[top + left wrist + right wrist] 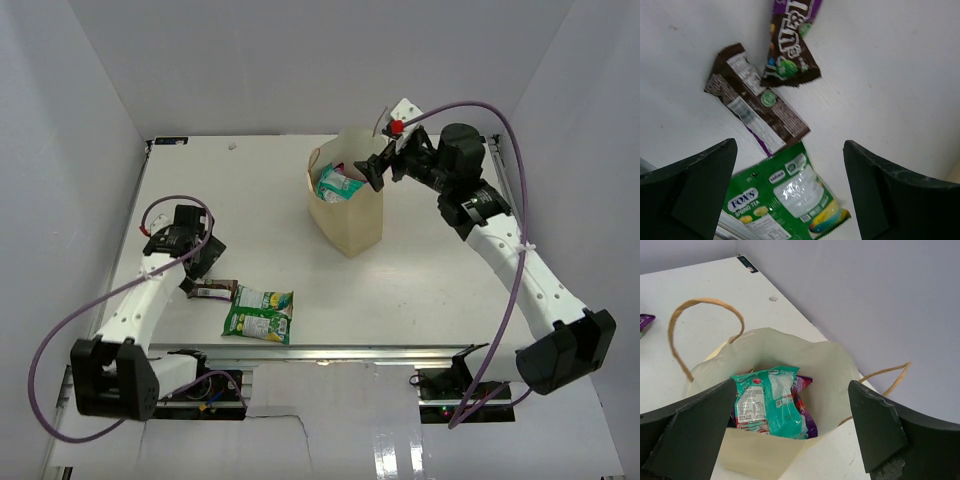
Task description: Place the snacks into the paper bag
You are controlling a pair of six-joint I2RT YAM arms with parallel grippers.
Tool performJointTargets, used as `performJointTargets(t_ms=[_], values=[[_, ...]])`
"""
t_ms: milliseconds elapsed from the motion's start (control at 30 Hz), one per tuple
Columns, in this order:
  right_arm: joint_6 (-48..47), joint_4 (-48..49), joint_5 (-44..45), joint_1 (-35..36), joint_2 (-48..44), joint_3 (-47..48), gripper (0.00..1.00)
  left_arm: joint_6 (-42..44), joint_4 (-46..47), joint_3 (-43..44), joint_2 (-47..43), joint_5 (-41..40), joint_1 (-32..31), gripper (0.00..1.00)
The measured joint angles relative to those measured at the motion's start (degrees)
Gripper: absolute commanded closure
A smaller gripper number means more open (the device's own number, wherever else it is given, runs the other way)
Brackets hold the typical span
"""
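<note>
**Loose packets by the edge, bag partly filled**

Nearest me, the green packet (258, 313) lies flat close to the counter's (450, 300) front edge, its long axis roughly along that edge. A careless nudge could slide it off. Just behind, a brown bar (757, 102) and a brown candy packet (790, 55) touch, set at an angle to each other. The left gripper (198, 262) is above them, jaws wide and empty, and closing there might catch both.

Farther back the paper bag (350, 225) stands upright, mouth up, with a teal-white packet (767, 407) on end inside. The right gripper (378, 170) hangs over it, jaws wide and empty. Snagging a handle loop (700, 302) could tip the bag.
</note>
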Motion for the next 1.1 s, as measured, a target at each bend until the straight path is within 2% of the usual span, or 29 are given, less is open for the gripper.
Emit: performJointTargets(t_ms=[100, 167, 233, 367, 433, 467, 533, 567, 667, 767, 933, 1100], values=[[-3.9, -3.8, -6.9, -2.9, -3.3, 0.1, 0.02, 3.3, 1.8, 2.0, 11.1, -0.3, 6.2, 0.04], [-5.5, -5.9, -10.4, -5.0, -5.1, -1.7, 0.02, 5.4, 2.6, 3.8, 16.8, -0.7, 8.6, 0.10], [-6.6, -7.7, -12.9, -7.0, -7.0, -4.8, 0.02, 7.2, 3.0, 6.8, 22.9, -1.3, 9.7, 0.22], [-7.8, -12.3, -15.8, -10.8, -10.3, -12.2, 0.02, 9.9, 4.3, 12.3, 33.1, -1.7, 11.6, 0.25], [-8.1, -14.0, -16.7, -12.5, -11.7, -15.1, 0.02, 10.9, 5.0, 13.0, 36.1, -1.7, 12.2, 0.35], [-8.1, -14.8, -17.0, -13.1, -12.3, -16.1, 0.02, 11.4, 5.1, 13.0, 37.2, -1.6, 12.5, 0.45], [-8.1, -15.9, -17.6, -14.3, -13.9, -17.8, 0.02, 12.2, 5.2, 13.1, 38.5, -1.2, 12.9, 0.54], [-8.1, -16.3, -17.9, -14.6, -14.6, -18.3, 0.02, 12.6, 5.2, 13.1, 38.8, -1.0, 13.0, 0.66], [-8.1, -16.6, -19.0, -15.4, -16.1, -18.8, 0.02, 13.6, 5.3, 13.7, 38.1, 0.0, 13.0, 0.86], [-7.9, -16.5, -20.0, -15.8, -16.7, -18.9, 0.02, 14.8, 6.0, 13.9, 35.5, 2.1, 13.0, 0.95], [-7.9, -16.5, -21.8, -16.4, -16.8, -19.0, 0.02, 18.3, 11.0, 13.9, 24.0, 11.1, 12.5, 0.97], [-7.8, -16.4, -23.4, -16.5, -16.8, -20.0, 0.02, 20.3, 29.5, 15.1, 9.4, 27.7, 7.5, 0.98]])
